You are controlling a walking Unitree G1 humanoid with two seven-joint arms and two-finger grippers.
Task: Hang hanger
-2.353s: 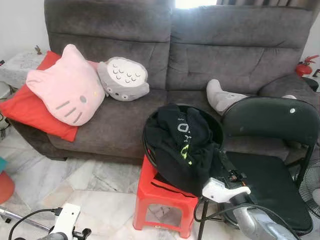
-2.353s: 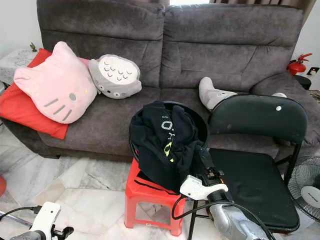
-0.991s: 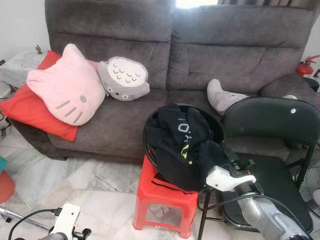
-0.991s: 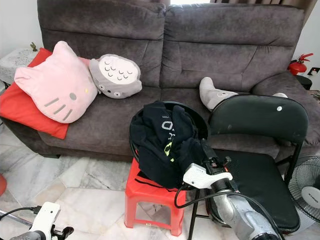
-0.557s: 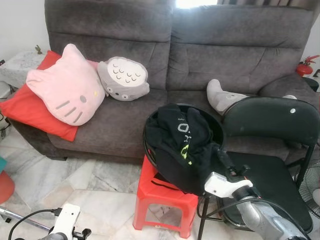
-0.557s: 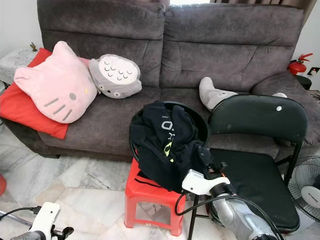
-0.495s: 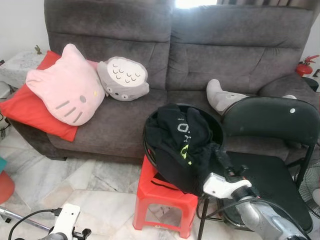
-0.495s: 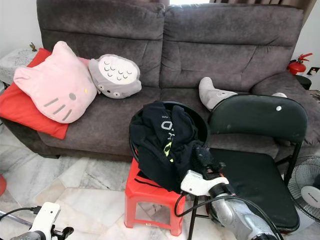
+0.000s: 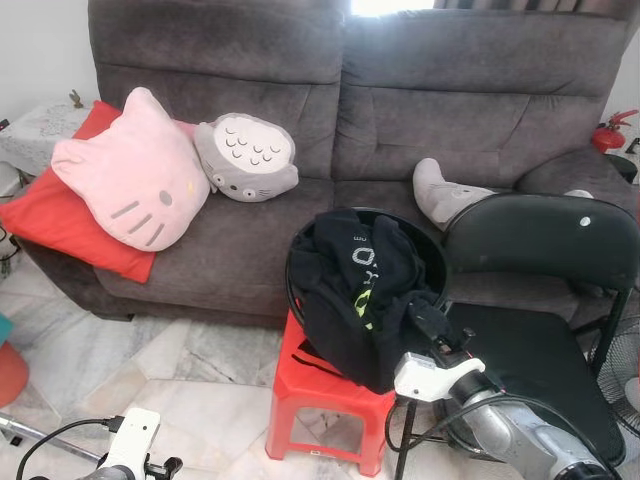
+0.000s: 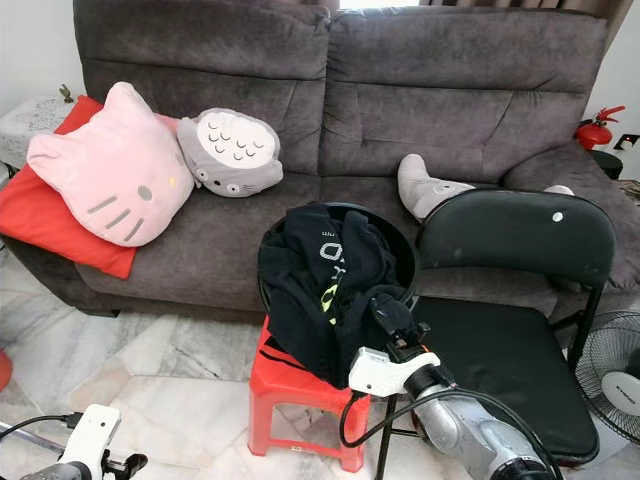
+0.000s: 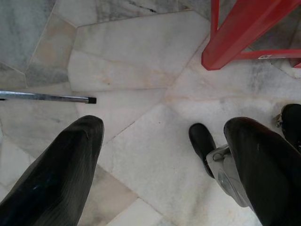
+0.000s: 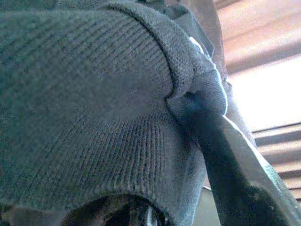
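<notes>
A black garment [image 9: 355, 290] with white and green print is heaped in a round black basket [image 9: 432, 252] on a red plastic stool [image 9: 310, 385]. My right gripper [image 9: 428, 322] is buried in the garment's right side, at the basket's near rim, and is shut on the cloth. In the right wrist view, dark knit fabric [image 12: 84, 108] wraps over one black finger [image 12: 235, 174]. My left gripper [image 11: 169, 165] hangs low at the left over the marble floor, open with nothing between its fingers.
A black folding chair [image 9: 545, 360] stands just right of the stool, against my right arm. Behind is a grey sofa [image 9: 400, 130] with a pink cat cushion [image 9: 135, 170] and a grey plush [image 9: 247, 158]. A fan [image 9: 625, 370] sits far right. A metal rod [image 11: 47, 97] lies on the floor.
My right gripper has slid left along the basket's near rim, and the garment's right side has bunched and shifted with it. The left arm has not moved.
</notes>
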